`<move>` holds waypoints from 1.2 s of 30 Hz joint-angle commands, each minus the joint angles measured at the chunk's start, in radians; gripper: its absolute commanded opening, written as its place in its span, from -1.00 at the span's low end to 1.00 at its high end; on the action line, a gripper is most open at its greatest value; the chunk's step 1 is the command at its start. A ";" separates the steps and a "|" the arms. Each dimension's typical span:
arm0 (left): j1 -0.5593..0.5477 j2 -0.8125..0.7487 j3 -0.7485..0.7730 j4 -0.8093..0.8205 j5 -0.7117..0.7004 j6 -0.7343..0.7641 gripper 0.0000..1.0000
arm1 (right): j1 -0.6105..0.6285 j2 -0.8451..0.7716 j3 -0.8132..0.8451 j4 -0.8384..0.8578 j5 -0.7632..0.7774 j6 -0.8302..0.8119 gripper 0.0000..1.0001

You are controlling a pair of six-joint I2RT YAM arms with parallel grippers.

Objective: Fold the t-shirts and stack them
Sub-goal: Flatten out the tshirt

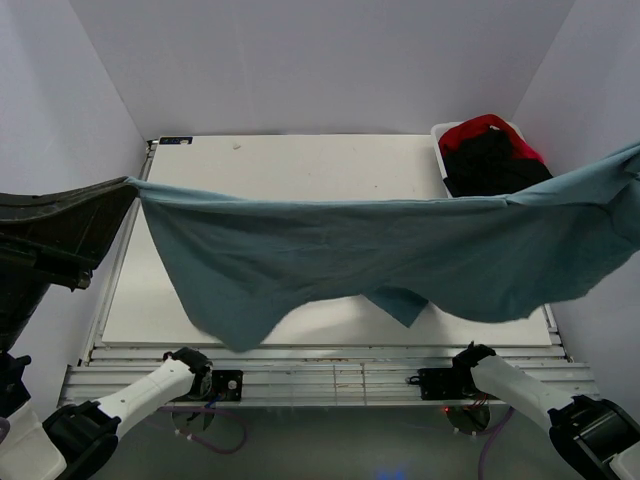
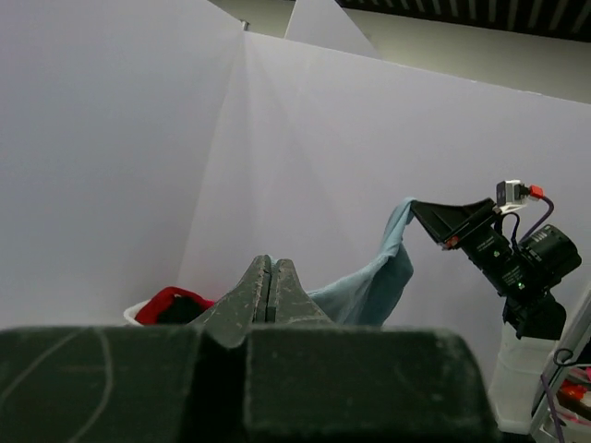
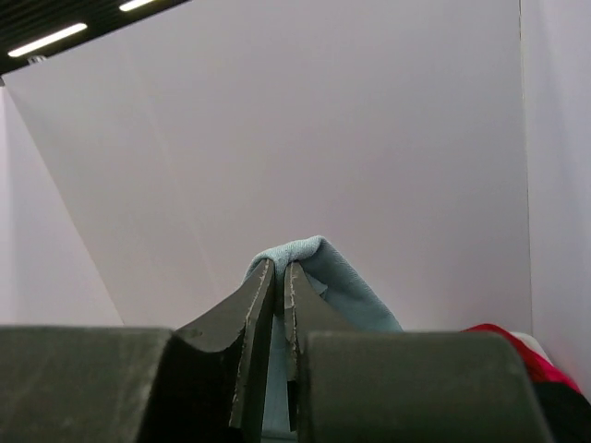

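Note:
A dusty teal-blue t-shirt (image 1: 380,255) hangs stretched in the air above the white table (image 1: 300,165), its lower edge sagging toward the near side. My left gripper (image 1: 128,186) is shut on the shirt's left end, and in the left wrist view its fingers (image 2: 277,286) are pressed together with the teal cloth (image 2: 369,286) trailing off behind them. The shirt's right end runs off the right edge of the top view. In the right wrist view my right gripper (image 3: 280,269) pinches a fold of the teal cloth (image 3: 337,277) between nearly closed jaws.
A white tub (image 1: 441,134) at the table's back right corner holds a red t-shirt (image 1: 480,128) and a black t-shirt (image 1: 495,165). White walls enclose the left, back and right sides. The arm bases (image 1: 200,375) sit at the near edge.

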 commanded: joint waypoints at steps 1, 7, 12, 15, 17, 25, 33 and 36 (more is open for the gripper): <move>0.004 0.022 -0.040 -0.040 0.026 -0.041 -1.00 | -0.002 0.020 -0.030 0.121 -0.045 -0.024 -0.76; 0.004 0.051 -0.141 -0.060 -0.116 0.017 -1.00 | -0.002 0.056 -0.132 0.164 -0.008 -0.029 -0.76; 0.004 0.231 -0.274 -0.078 -0.313 0.094 -1.00 | -0.002 0.139 -0.330 0.164 0.026 0.005 -0.78; 0.004 0.432 -0.290 -0.106 -0.362 0.123 -1.00 | -0.002 0.242 -0.431 0.168 0.014 0.031 -0.80; 0.010 0.540 -0.255 -0.126 -0.402 0.137 -1.00 | -0.008 0.348 -0.459 0.182 -0.006 0.046 -0.82; 0.269 1.073 0.287 -0.172 -0.161 0.077 -1.00 | -0.152 0.868 0.030 0.251 -0.186 0.061 -0.85; 0.463 0.962 0.255 0.402 0.092 -0.097 -1.00 | -0.362 0.809 0.041 0.648 -0.327 0.143 -0.81; 0.478 0.898 0.288 0.388 0.098 -0.066 -1.00 | -0.433 0.759 0.064 0.673 -0.367 0.124 -0.82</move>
